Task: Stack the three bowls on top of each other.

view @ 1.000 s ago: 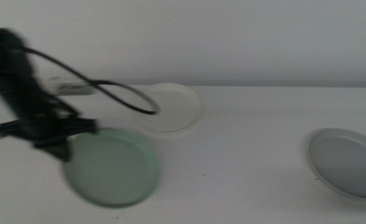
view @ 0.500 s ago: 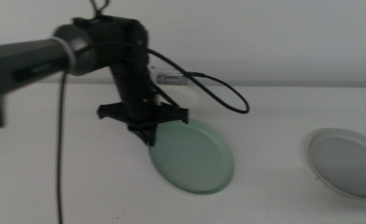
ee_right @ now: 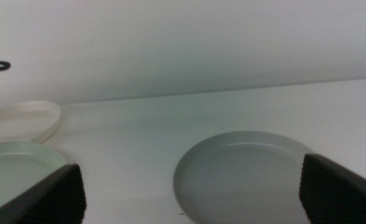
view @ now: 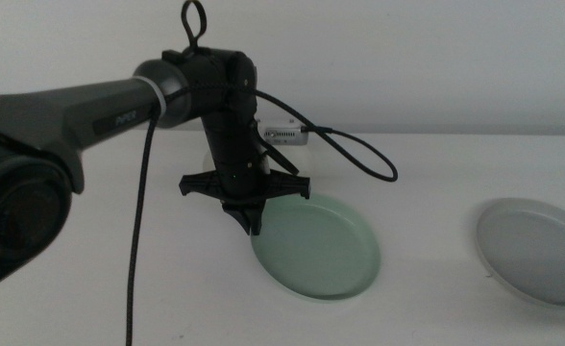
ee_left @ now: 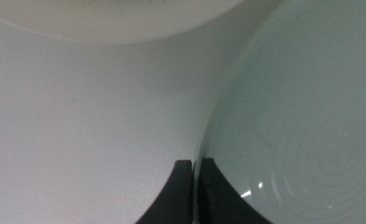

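My left gripper (view: 254, 217) is shut on the left rim of the pale green bowl (view: 317, 246) at the table's middle. The left wrist view shows its jaws (ee_left: 195, 169) pinching that rim, the green bowl (ee_left: 295, 124) beside them and the white bowl (ee_left: 108, 15) just beyond. In the middle view the white bowl is almost wholly hidden behind the arm. The grey bowl (view: 537, 252) lies alone at the right. My right gripper (ee_right: 189, 179) waits open near the grey bowl (ee_right: 245, 168), and its view also shows the green bowl (ee_right: 15, 165) and the white bowl (ee_right: 21, 118).
The left arm's black cable (view: 359, 159) loops over the table behind the green bowl. A small white device (view: 284, 131) sits on the left arm's wrist. Bare white table (view: 427, 211) stretches between the green and grey bowls.
The left arm has carried the green bowl from the table's left front rightward to the middle, in front of the white bowl. The grey bowl has stayed put.
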Controlling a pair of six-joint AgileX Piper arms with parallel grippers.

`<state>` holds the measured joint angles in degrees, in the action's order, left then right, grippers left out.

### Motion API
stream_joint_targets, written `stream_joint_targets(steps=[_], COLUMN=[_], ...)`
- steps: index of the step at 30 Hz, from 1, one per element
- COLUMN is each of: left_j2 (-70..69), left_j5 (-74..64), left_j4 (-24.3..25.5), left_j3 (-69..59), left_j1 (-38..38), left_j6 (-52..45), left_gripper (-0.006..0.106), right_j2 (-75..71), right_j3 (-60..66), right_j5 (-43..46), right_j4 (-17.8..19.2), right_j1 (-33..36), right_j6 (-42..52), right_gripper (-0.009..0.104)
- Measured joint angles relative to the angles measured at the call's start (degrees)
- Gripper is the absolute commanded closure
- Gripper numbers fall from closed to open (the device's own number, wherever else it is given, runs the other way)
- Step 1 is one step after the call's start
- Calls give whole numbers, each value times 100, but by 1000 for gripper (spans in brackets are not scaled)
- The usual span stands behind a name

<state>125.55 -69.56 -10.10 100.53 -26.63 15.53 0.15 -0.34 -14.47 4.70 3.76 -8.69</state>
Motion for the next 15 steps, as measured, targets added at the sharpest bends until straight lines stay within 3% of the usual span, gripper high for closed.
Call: stream_joint_targets(steps=[9,12,15], left_j2=[204,258,270], left_j5=[145,160,160], left_j4=[-25,4,142], left_j3=[0,0,0], left_j1=[0,0,0], left_j6=[-66,-100,-106], left_gripper=[98,88,69], right_j2=[0,0,0], right_j3=[0,0,0], right_j5=[0,0,0], right_j4=[0,0,0], right_j1=[0,0,0], right_j6=[0,0,0], right_gripper=[3,3,3])
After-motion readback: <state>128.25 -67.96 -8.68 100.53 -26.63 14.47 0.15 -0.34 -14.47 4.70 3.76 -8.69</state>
